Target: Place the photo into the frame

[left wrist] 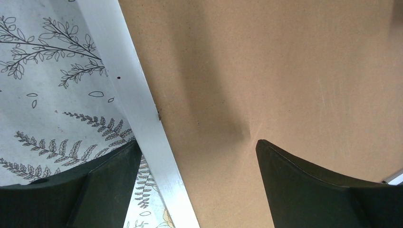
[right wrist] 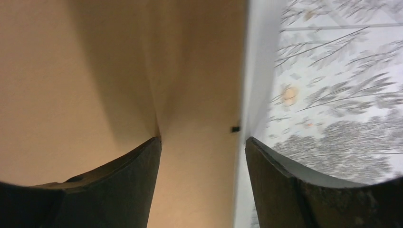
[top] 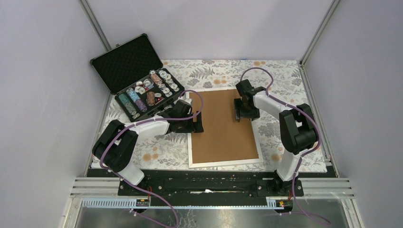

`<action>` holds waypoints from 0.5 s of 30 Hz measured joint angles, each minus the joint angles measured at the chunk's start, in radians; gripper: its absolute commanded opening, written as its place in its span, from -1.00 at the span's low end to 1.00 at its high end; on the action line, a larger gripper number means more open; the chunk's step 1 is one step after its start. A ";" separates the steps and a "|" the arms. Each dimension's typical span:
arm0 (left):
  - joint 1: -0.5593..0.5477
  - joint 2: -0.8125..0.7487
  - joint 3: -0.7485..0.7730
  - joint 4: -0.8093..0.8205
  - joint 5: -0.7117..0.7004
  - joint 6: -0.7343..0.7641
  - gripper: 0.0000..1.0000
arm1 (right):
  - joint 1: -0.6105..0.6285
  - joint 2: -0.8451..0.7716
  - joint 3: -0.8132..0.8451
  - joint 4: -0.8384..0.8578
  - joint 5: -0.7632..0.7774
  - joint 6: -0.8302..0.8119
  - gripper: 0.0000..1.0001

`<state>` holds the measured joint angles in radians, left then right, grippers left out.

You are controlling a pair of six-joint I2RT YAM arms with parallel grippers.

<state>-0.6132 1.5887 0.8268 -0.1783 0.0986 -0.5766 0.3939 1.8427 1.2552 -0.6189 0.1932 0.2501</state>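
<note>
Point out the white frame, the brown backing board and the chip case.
white frame [top: 223,162], top view, its near edge.
brown backing board [top: 222,133], top view, its bare middle.
chip case [top: 126,61], top view, its open lid.

An open black case of poker chips sat at the far left of the leaf-printed surface, its foam-lined lid tilted back. A plain brown board lay flat mid-surface.

The right gripper stands with its two dark fingers apart at 6 o'clock, the left fingertip touching the brown backing board that fills 9 to 12 o'clock, the right one over the white frame edge, near a small black tab, with the blurred leaf-patterned surface at 3 o'clock.
</note>
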 measured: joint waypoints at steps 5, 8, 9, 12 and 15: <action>-0.001 -0.004 -0.007 0.009 -0.001 0.000 0.92 | -0.058 -0.116 -0.087 0.024 -0.180 0.048 0.29; -0.001 -0.008 -0.014 0.016 -0.001 0.000 0.92 | -0.175 -0.191 -0.129 0.061 -0.261 0.066 0.11; -0.001 -0.009 -0.014 0.017 -0.001 0.000 0.92 | -0.218 -0.198 -0.130 0.083 -0.277 0.071 0.10; -0.001 -0.010 -0.015 0.018 -0.001 0.000 0.92 | -0.287 -0.150 -0.080 0.119 -0.293 0.076 0.11; -0.001 -0.010 -0.015 0.017 0.000 0.000 0.95 | -0.286 -0.026 0.040 0.142 -0.309 0.068 0.14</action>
<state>-0.6140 1.5791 0.8120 -0.1612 0.0986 -0.5766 0.1081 1.8168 1.2949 -0.4770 -0.1158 0.3183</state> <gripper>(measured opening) 0.959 0.557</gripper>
